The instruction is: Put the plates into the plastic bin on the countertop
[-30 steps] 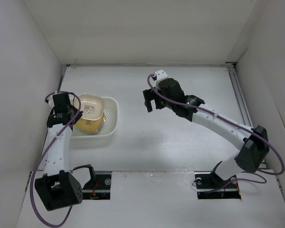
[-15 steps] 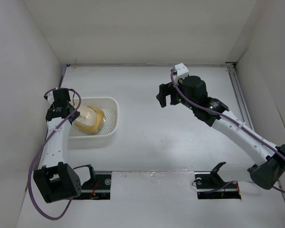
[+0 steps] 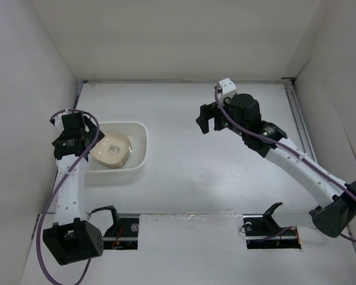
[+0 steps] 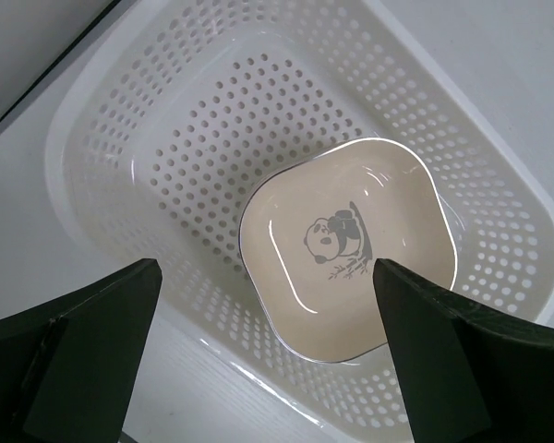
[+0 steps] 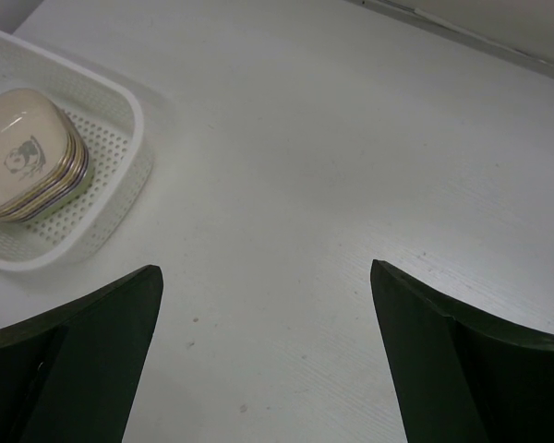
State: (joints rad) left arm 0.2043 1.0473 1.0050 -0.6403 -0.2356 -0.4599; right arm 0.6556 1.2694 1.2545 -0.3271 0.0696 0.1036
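The plates [image 3: 111,149] lie as one stack in the plastic bin [image 3: 143,145], which stands on the left of the countertop [image 3: 184,172]. A cream plate [image 4: 346,245] with a dark panda print tops the stack, level and free of any finger. My left gripper [image 3: 88,140] hovers open above the bin's left rim, jaws wide over the plate [image 4: 267,263] and touching nothing. Far to the right my right gripper [image 3: 206,122] hangs open over bare countertop [image 5: 305,166], nothing between its fingers [image 5: 266,268]. The right wrist view shows the stack [image 5: 28,152] and the bin [image 5: 134,120] from the side.
White walls close in the countertop at the back and both sides. A metal rail [image 3: 299,119] runs along the right edge. The right end of the bin [image 4: 148,166] holds nothing. Both arm bases and cable slots [image 3: 121,228] sit at the near edge.
My left gripper has opened and let go of the cream plate, which now lies flat on the stack, and has drawn back to the left. The right arm swung right, then held.
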